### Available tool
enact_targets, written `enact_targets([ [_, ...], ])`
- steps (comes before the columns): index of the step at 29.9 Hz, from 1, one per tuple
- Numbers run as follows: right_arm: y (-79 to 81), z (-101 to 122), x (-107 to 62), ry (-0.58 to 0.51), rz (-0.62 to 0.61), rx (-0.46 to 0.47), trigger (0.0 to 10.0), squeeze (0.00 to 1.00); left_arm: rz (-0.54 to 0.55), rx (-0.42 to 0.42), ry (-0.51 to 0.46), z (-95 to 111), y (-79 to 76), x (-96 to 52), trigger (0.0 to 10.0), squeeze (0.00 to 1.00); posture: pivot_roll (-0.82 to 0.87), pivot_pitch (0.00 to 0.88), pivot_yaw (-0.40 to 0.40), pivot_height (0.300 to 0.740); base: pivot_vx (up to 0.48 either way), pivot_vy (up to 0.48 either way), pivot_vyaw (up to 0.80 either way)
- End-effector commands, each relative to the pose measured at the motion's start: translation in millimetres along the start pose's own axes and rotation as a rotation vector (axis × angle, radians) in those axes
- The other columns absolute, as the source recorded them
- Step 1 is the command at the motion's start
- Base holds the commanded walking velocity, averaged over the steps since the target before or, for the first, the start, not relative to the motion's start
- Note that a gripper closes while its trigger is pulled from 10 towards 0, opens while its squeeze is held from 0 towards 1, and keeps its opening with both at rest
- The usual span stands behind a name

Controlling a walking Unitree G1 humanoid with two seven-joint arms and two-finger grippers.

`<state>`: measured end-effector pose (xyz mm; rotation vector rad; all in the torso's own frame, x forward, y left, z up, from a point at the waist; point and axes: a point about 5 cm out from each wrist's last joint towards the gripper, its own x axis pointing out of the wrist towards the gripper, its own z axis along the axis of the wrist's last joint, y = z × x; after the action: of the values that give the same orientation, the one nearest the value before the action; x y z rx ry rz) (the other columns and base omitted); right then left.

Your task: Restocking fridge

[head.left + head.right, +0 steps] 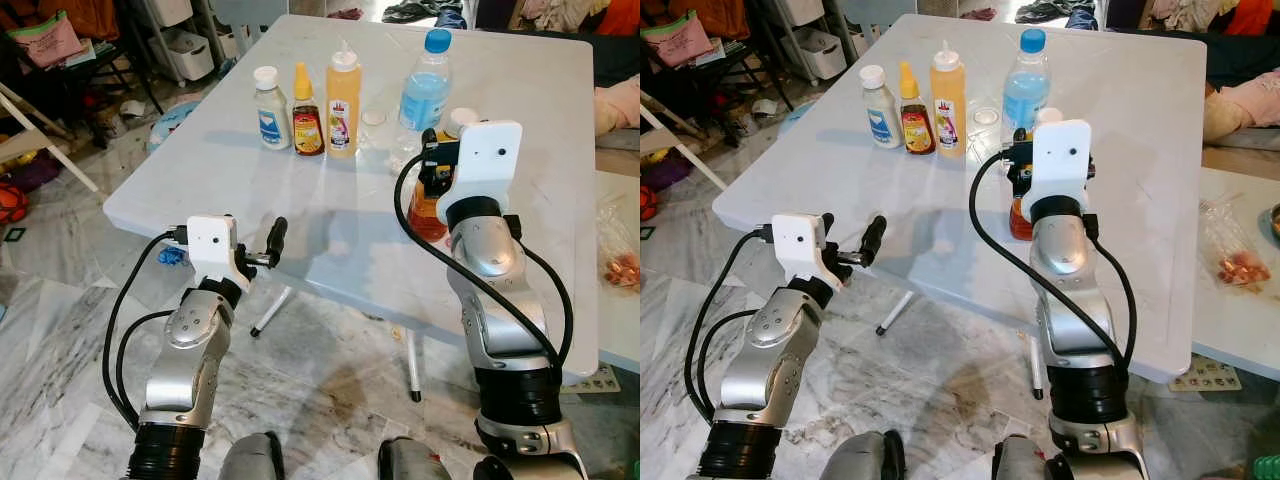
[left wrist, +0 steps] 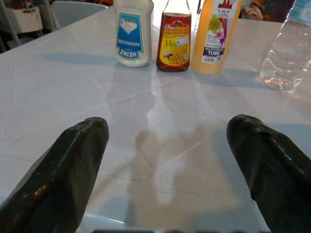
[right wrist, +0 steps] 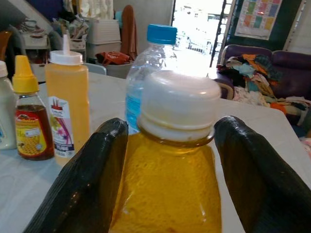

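Fingers (image 3: 82,179) of the right gripper (image 3: 167,174) are seen flanking a white-capped juice bottle (image 3: 170,194), contact unclear. The left gripper (image 2: 165,170) is held wide over the glossy white table (image 1: 330,240). Beyond, mayonnaise (image 1: 270,108), honey (image 1: 306,112), a squeeze bottle (image 1: 342,105) and a water bottle (image 1: 425,85) are lined up; clutter lies on marble floor (image 1: 60,290).

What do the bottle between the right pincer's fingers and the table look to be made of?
The bottle looks like clear, glossy plastic: the amber liquid shows through it, and it has a white, matte-looking cap. The table looks like white moulded plastic with a smooth sheen and faint reflections, though I can't be sure.
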<state>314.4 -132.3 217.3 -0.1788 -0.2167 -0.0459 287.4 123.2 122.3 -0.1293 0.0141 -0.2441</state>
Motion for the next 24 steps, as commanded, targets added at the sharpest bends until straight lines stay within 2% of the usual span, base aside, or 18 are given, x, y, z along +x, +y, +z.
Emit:
enact_targets([
  [1, 4.9, 4.3, 1.2, -0.013, 0.029, 0.002, 10.0, 0.00, 0.002, 0.013, 0.005, -0.8, 2.5, 0.9, 10.0, 0.00, -0.05, 0.071, 0.072, 0.740, 0.000, 0.000, 0.00],
  [4, 5.6, 7.2, 4.2, -0.021, 0.040, 0.003, 10.0, 0.00, 0.000, 0.014, 0.005, -0.8, 2.5, 1.6, 10.0, 0.00, -0.05, 0.070, 0.072, 0.740, 0.000, 0.000, 0.00],
  [5, 5.6, 8.9, 6.1, -0.029, 0.044, 0.005, 10.0, 1.00, -0.001, 0.015, 0.006, -0.9, 2.4, 1.9, 10.0, 0.00, -0.05, 0.064, 0.073, 0.740, 0.000, 0.000, 0.00],
  [11, 5.5, 13.3, 13.0, -0.048, 0.048, 0.001, 10.0, 1.00, -0.001, 0.015, 0.007, -0.9, 2.5, 2.9, 10.0, 0.00, -0.05, 0.066, 0.071, 0.740, 0.000, 0.000, 0.00],
  [13, 5.4, 15.0, 16.6, -0.055, 0.052, -0.004, 10.0, 0.00, -0.001, 0.014, 0.011, -2.0, 2.2, 2.3, 10.0, 0.00, -0.05, 0.066, 0.071, 0.740, 0.000, 0.000, 0.00],
  [21, 6.1, 13.8, 24.7, -0.043, 0.062, 0.008, 10.0, 0.00, -0.003, 0.009, 0.014, -2.9, 1.1, 2.6, 10.0, 0.00, -0.04, 0.069, 0.070, 0.740, 0.000, 0.000, 0.00],
  [22, 6.7, 13.7, 25.8, -0.043, 0.063, 0.010, 3.7, 0.00, -0.003, 0.009, 0.015, -3.0, 1.1, 2.5, 10.0, 0.00, -0.04, 0.070, 0.070, 0.740, 0.000, 0.000, 0.00],
  [24, 7.3, 13.7, 27.0, -0.045, 0.063, 0.012, 3.7, 0.00, -0.003, 0.009, 0.016, -3.1, 1.0, 2.3, 10.0, 0.00, -0.04, 0.070, 0.069, 0.740, 0.000, 0.000, 0.00],
])
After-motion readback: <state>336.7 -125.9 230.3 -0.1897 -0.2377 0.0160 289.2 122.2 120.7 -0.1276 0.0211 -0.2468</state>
